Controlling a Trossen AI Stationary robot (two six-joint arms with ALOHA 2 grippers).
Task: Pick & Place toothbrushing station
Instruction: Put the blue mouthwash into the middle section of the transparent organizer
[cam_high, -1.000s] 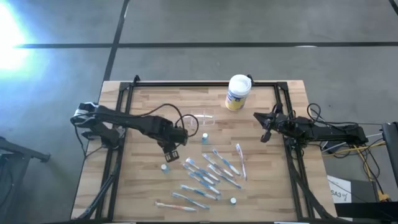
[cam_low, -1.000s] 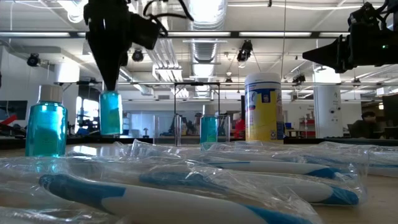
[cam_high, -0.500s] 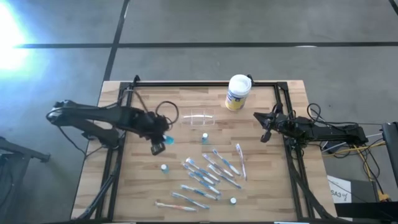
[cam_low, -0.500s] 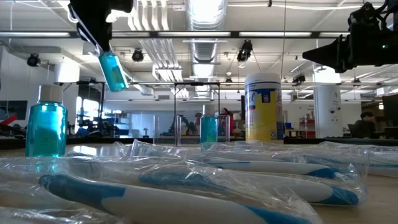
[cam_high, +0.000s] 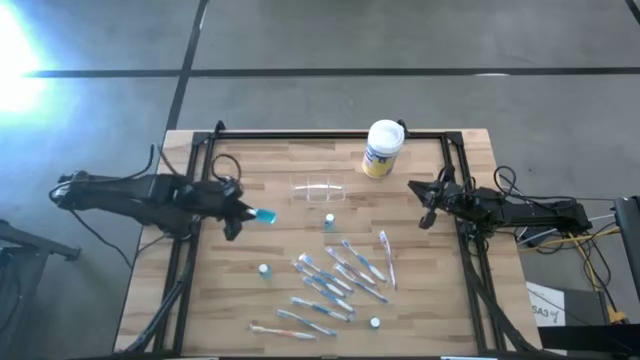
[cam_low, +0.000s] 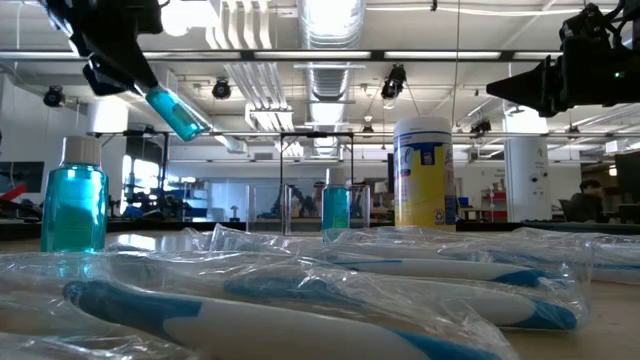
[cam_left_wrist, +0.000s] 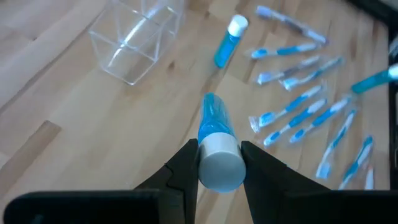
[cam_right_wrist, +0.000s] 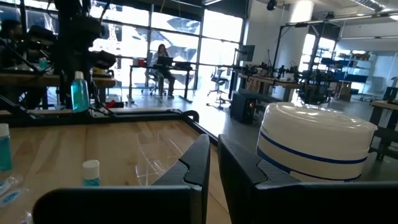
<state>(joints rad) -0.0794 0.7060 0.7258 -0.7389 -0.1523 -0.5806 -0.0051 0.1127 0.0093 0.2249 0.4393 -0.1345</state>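
The toothbrushing station, a low clear plastic holder (cam_high: 318, 188) (cam_left_wrist: 134, 40), stands on its base at the middle of the wooden table. My left gripper (cam_high: 243, 212) (cam_left_wrist: 219, 149) hovers left of it, shut on a small blue bottle (cam_high: 266, 215) (cam_low: 178, 112) with a white cap. Three more blue bottles (cam_high: 329, 220) (cam_high: 264, 270) stand upright on the table. My right gripper (cam_high: 428, 205) (cam_right_wrist: 213, 162) waits shut at the right side, above the table, holding nothing. My left gripper pinches the bottle's white cap (cam_left_wrist: 219, 165) between its two fingers (cam_left_wrist: 186, 163). The fingers slant down from the table's left side and lie in line with the bottle. The blue body (cam_left_wrist: 211, 118) sticks out past the fingertips, tilted, clear of the table.
A white canister (cam_high: 383, 148) (cam_low: 424, 172) with a yellow label stands at the far edge. Several wrapped toothbrushes (cam_high: 335, 285) (cam_left_wrist: 298, 106) lie scattered over the near middle. One blue bottle (cam_high: 374, 323) stands near the front edge. A dark frame (cam_high: 330, 135) borders the table.
My left gripper has drawn back toward the table's left edge with the blue bottle. It has tipped from pointing straight down to a slant. The bottle, which hung upright, now tilts with its bottom toward the right.
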